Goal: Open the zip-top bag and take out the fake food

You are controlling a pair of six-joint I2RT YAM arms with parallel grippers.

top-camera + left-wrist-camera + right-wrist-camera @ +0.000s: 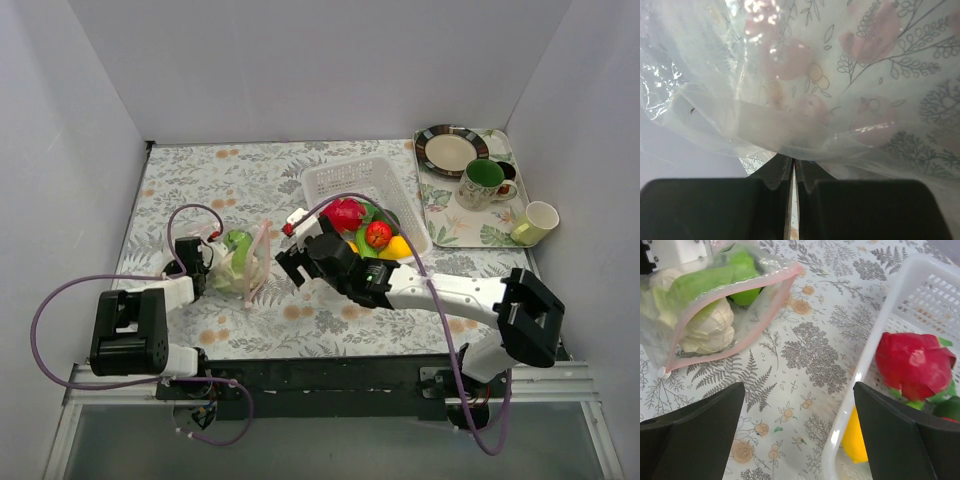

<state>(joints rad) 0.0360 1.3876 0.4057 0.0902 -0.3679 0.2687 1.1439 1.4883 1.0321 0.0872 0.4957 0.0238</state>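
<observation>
**Q:** How far along was the job?

**A:** The zip-top bag (243,262) lay on the table (250,330), left of the white basket (335,180), with its pink-edged mouth gaping. Red, yellow and green fake food (378,235) sat in the basket. A whitish piece (707,330) and a green piece (710,280) were left inside the bag.

**Q:** And the grippers?

**A:** The left gripper (791,175) pinched the bag's film, fingers pressed together. The right gripper (799,405) hung spread wide between bag and basket. Plastic filled the left wrist view, so the count inside the bag was unclear.
</observation>
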